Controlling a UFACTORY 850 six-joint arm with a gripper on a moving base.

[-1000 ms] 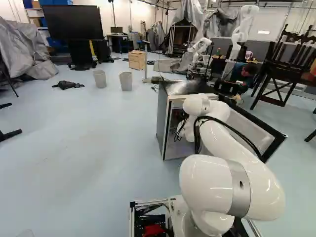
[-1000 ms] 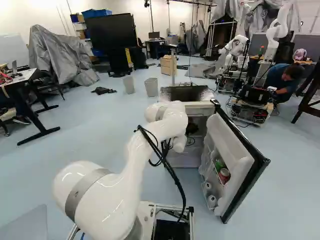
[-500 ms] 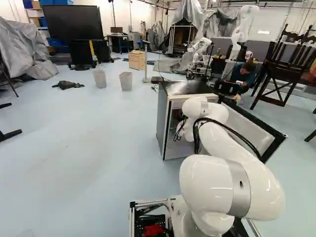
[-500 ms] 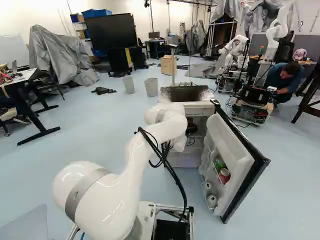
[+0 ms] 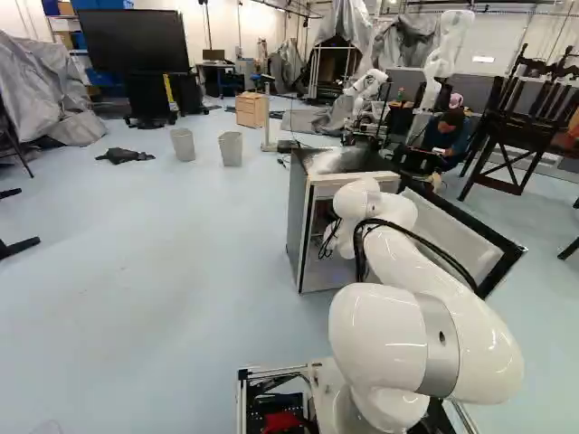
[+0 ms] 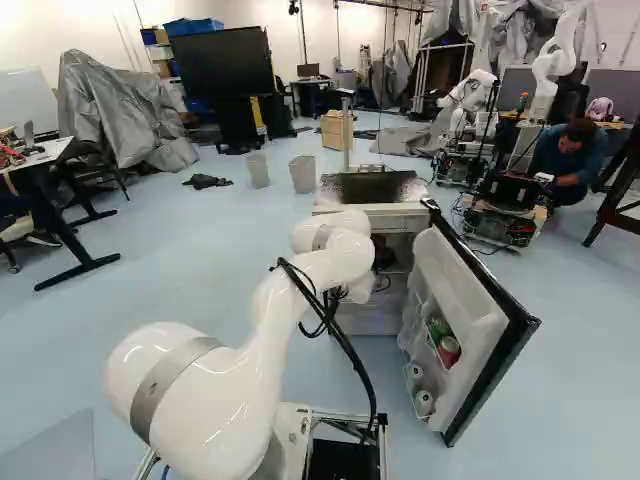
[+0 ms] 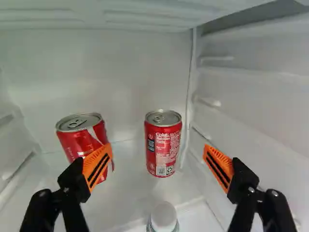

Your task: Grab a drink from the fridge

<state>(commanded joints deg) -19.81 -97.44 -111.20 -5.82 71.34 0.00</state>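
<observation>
In the right base view my gripper shows as a dark part inside the open fridge. By the wrist view, the gripper is open, its fingers apart and empty. Ahead of the gap between them a red can stands upright on the shelf near the back corner. Another red can stands behind the finger on the other side, partly covered by that finger's orange pad. A bottle with a white cap is nearer, low between the fingers, its lower part out of sight.
Fridge walls flank the gripper, with a ledge overhead. The fridge door stands open beside the arm, holding a red can and other drinks. Another robot stands farther back.
My arm's wrist end has lowered slightly at the fridge opening. The base and the fridge door have kept their places.
</observation>
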